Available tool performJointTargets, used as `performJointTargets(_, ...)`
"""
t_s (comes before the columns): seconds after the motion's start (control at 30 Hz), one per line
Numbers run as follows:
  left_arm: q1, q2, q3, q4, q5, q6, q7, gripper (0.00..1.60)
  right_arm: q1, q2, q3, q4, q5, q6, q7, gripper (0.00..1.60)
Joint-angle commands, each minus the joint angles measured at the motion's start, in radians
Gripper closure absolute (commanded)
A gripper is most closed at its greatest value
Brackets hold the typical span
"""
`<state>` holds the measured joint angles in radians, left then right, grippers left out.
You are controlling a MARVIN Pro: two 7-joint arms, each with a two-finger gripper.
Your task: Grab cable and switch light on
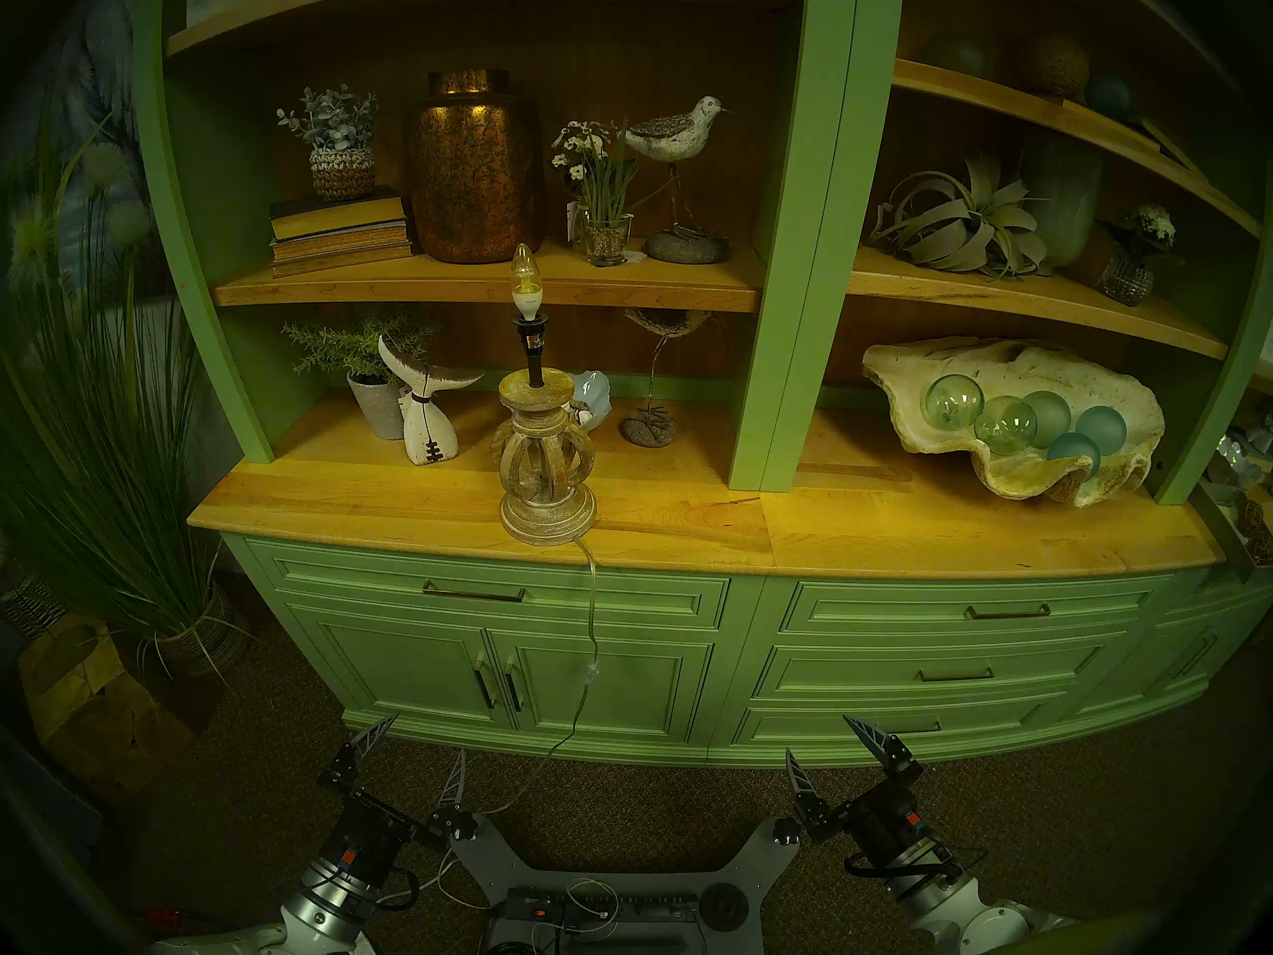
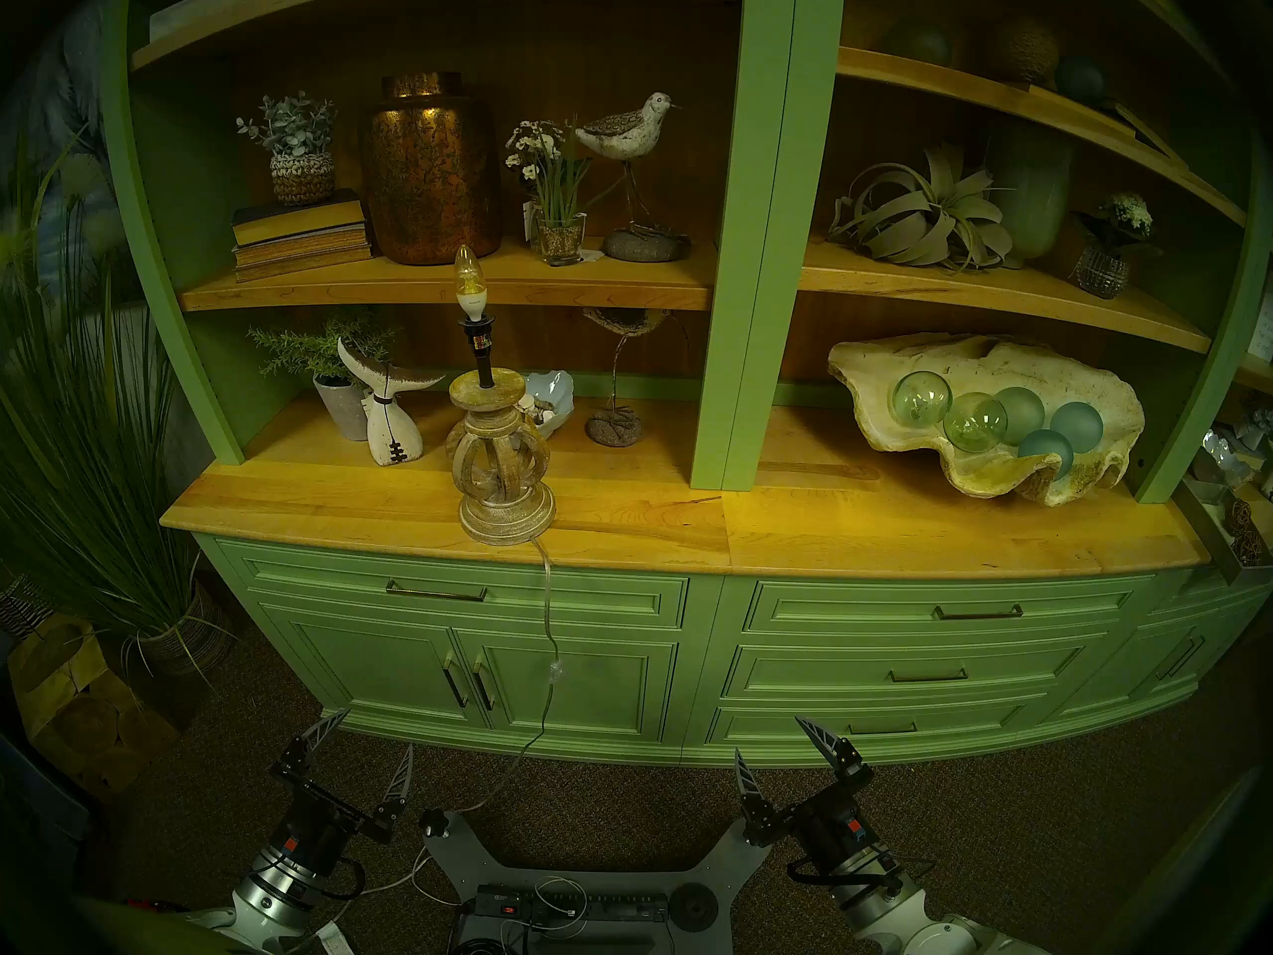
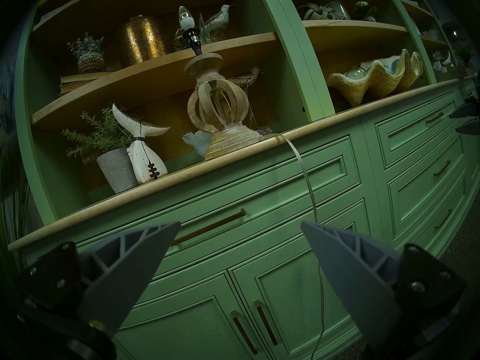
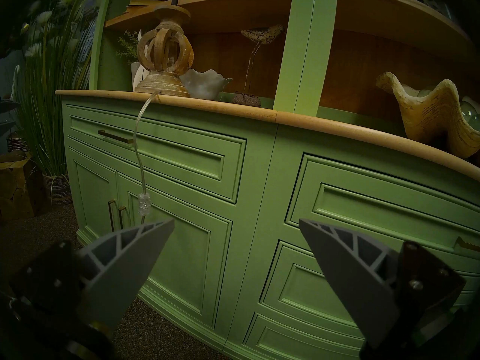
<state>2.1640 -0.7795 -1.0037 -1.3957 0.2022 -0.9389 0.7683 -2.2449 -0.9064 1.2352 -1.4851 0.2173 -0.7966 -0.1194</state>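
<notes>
The lamp (image 1: 547,478) (image 2: 505,471) with its wooden openwork-sphere base stands at the front edge of the wooden counter (image 1: 895,519). Its bare bulb (image 1: 524,275) looks unlit. A clear cable (image 1: 592,602) (image 3: 309,185) (image 4: 137,149) hangs from the base down the green cabinet front, with a small clear switch block (image 1: 592,671) (image 4: 144,205) partway, then trails to the floor. My left gripper (image 1: 420,747) (image 3: 240,225) hangs open and empty low, left of the cable. My right gripper (image 1: 823,736) (image 4: 236,221) is open and empty, well to the cable's right.
Decor sits behind the lamp: a whale-tail figure (image 1: 427,409), potted plant (image 1: 372,381), bird figures, a copper jar (image 1: 475,168). A giant shell with glass balls (image 1: 1012,416) lies to the right. A tall grass plant (image 1: 103,450) stands at left. The robot base with a power strip (image 1: 606,905) is below.
</notes>
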Motion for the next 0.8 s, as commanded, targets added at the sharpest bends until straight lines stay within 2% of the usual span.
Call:
performJointTargets(0.0,-0.003,-0.001,-0.001,-0.009,0.001,-0.003,0.001,0.00,0.100,0.017,0.023,0.027,-0.005,0.023,0.051,0.00)
performJointTargets(0.03,-0.003,-0.001,-0.001,-0.009,0.001,-0.003,0.001,0.00,0.112,0.020,0.032,0.012,0.014,0.037,0.063,0.00)
performJointTargets(0.3,-0.005,-0.002,0.001,-0.006,0.001,-0.003,0.001,0.00,0.165,0.023,0.087,-0.073,0.000,0.128,0.150,0.00)
performJointTargets(0.57,-0.006,-0.002,0.002,-0.004,0.001,-0.003,0.002,0.00,0.252,-0.010,0.062,-0.098,-0.012,0.263,0.270,0.00)
performJointTargets(0.77,-0.006,-0.002,0.003,-0.004,0.001,-0.003,0.002,0.00,0.315,-0.060,0.025,-0.097,-0.018,0.351,0.369,0.00)
